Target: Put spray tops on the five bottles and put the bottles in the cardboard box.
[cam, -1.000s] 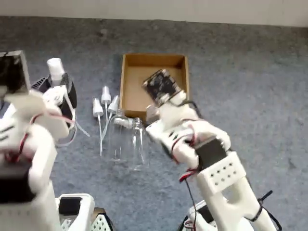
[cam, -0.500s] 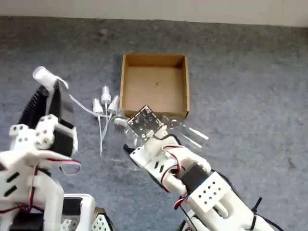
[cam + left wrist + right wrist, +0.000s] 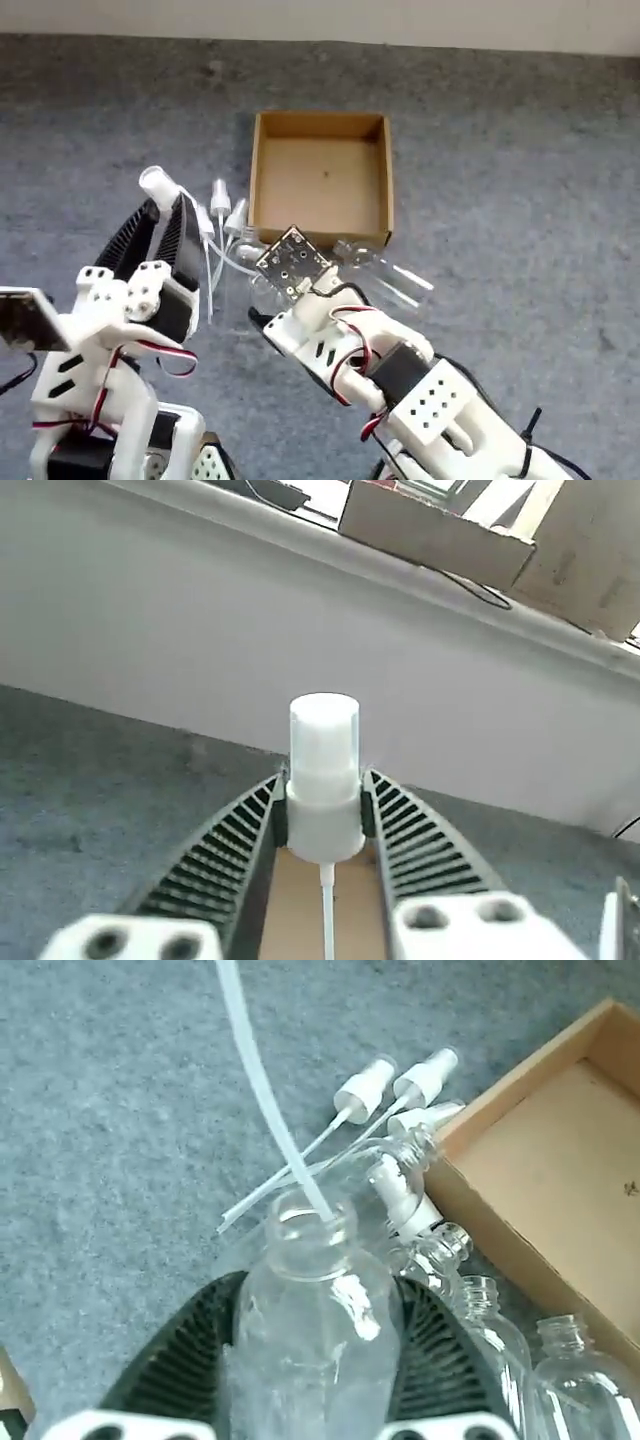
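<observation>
My left gripper is shut on a white spray top and holds it up over the carpet, left of the cardboard box. Its thin tube slants down, and the tip sits in the open neck of a clear bottle. My right gripper is shut on that bottle and holds it upright in front of the box. In the high view the left gripper and spray top are left of the right arm's wrist board.
Three loose spray tops lie on the carpet left of the box. Several uncapped clear bottles lie along the box's front wall, some to the right. One loose spray top lies among them.
The left arm has carried the spray top right and down, so its tube now enters the bottle neck. The right arm has drawn the bottle back from the box front and holds it there.
</observation>
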Available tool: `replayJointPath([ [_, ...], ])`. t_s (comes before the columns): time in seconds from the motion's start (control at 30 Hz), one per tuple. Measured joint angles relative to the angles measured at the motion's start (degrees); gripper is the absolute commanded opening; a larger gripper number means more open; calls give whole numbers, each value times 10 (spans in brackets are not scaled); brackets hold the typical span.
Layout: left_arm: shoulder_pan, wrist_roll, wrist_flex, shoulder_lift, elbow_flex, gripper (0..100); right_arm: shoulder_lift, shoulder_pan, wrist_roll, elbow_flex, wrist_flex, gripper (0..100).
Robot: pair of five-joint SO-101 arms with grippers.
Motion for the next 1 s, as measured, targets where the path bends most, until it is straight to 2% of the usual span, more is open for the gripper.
replayJointPath([
  [0.2,1,2,-1,0,28,4,0,0,0,0,0,3],
  [0.37,61,-4,-1,0,51,4,0,0,0,0,0,3],
  [0.53,148,-55,-33,0,94,4,-9,36,-4,-3,0,3],
  [0.67,160,-69,-75,0,134,4,-66,67,-4,-24,0,3],
  [0.8,188,-91,-90,-1,139,5,-131,72,-4,-24,0,3],
  [1.0,210,-116,-91,-2,139,19,-145,80,-4,-23,1,3],
])
